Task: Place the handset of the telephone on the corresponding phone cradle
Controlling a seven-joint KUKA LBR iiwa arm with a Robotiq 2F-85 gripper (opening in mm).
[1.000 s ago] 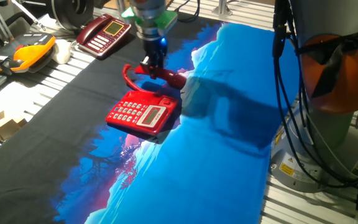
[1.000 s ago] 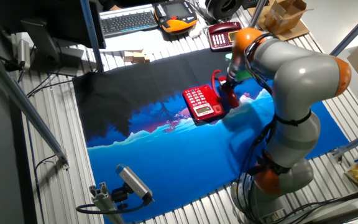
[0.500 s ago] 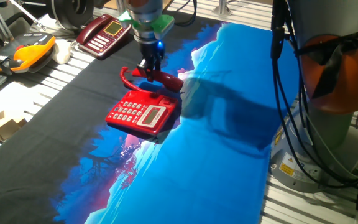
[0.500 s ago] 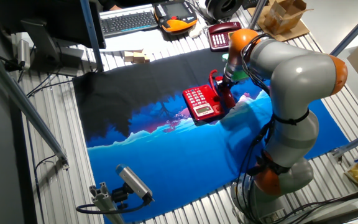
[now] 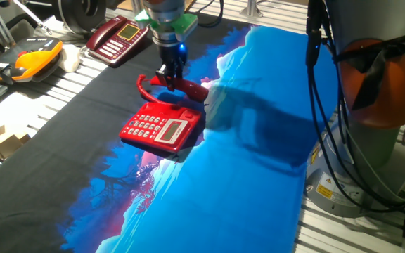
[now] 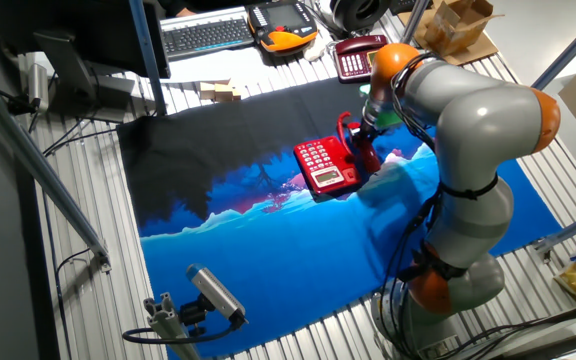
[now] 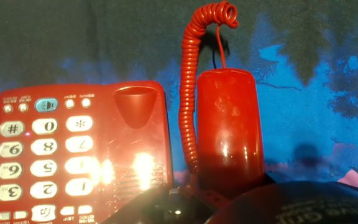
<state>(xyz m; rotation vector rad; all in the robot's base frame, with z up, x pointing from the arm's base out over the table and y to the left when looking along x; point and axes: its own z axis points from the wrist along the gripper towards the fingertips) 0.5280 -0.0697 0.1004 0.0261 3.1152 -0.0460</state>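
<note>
One gripper (image 5: 169, 76) is pinching the handset (image 5: 173, 85) near its middle and holding it just beside the phone (image 5: 162, 126), upper centre of one fixed view, its cord (image 7: 194, 93) trailing alongside in the hand view. To seat it well, I judge the handset is needing a shift sideways over the cradle (image 7: 135, 106), lined up with the recess, before lowering gently so the cord is not snagging. The arm is reaching down from the upper right of the other fixed view, wrist pointing straight at the cloth (image 5: 259, 154)
</note>
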